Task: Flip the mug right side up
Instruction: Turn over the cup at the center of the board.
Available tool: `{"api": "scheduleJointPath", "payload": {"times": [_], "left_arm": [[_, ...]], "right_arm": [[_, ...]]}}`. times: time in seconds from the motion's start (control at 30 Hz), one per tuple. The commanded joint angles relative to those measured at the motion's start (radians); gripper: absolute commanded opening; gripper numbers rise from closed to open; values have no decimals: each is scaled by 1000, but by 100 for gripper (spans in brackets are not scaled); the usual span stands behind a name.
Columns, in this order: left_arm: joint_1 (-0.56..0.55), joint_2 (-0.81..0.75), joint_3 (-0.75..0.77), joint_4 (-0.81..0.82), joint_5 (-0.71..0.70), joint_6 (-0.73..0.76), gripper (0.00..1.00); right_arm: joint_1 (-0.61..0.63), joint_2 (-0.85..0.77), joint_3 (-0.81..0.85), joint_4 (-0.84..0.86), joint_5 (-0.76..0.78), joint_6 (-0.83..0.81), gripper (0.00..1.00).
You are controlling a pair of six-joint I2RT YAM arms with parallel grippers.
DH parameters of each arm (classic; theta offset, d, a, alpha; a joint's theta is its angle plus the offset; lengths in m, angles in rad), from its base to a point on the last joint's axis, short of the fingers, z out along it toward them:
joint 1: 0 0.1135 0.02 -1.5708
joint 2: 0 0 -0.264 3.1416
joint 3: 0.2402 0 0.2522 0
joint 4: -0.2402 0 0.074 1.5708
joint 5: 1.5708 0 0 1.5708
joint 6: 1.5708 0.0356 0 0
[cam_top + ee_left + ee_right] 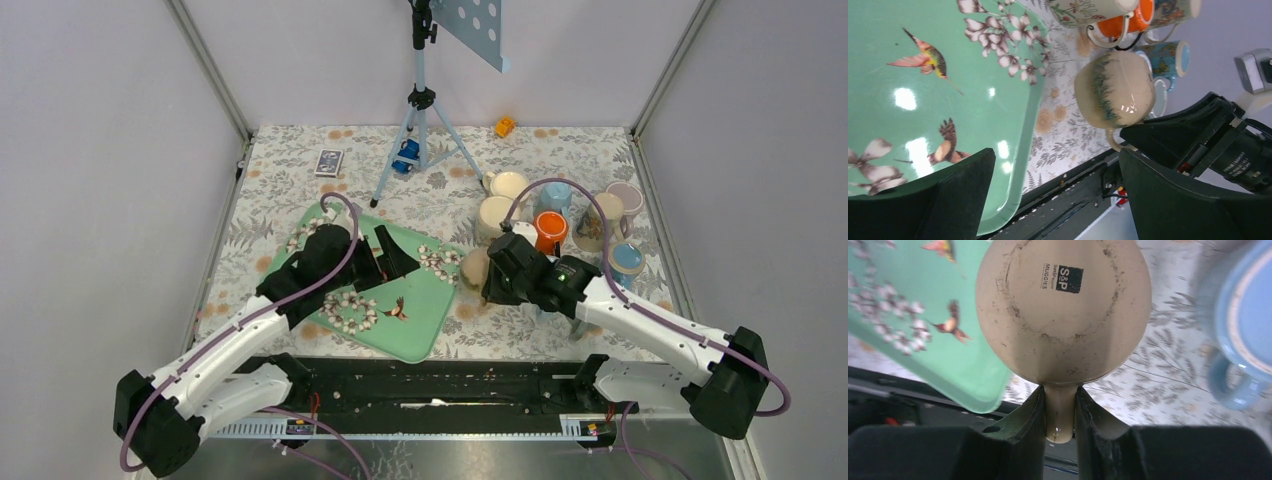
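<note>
— Right wrist view: what have I got?
— My right jaws are pinching the mug's (1063, 305) handle (1060, 412), base facing me, just beside the tray (913, 340).
— And left?
— Left jaws spread wide above the tray; other mugs (549, 232) clustered beyond.

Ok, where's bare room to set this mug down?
The tray is bare from the left gripper to its front edge. Cloth is free between cards and tray, and between tripod and tray. Crowded: the mugs at back right, close behind the held mug.
</note>
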Motion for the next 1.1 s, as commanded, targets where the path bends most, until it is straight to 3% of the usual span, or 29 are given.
{"api": "scheduleJointPath", "payload": {"times": [0.0, 0.37, 0.53, 0.73, 1.07], "left_arm": [[52, -31, -56, 194, 174, -85, 99], [198, -65, -239, 586, 480, -324, 95], [248, -55, -297, 802, 572, -466, 86], [269, -33, -346, 1018, 614, -601, 71], [278, 15, -333, 1117, 625, -647, 56]], "right_arm": [[-6, -35, 69, 305, -75, 97, 0], [-7, 47, 15, 841, -169, 217, 0], [-7, 98, 18, 1028, -224, 267, 0], [-14, 165, 18, 1212, -325, 335, 0], [-15, 211, -1, 1367, -408, 430, 0]]}}
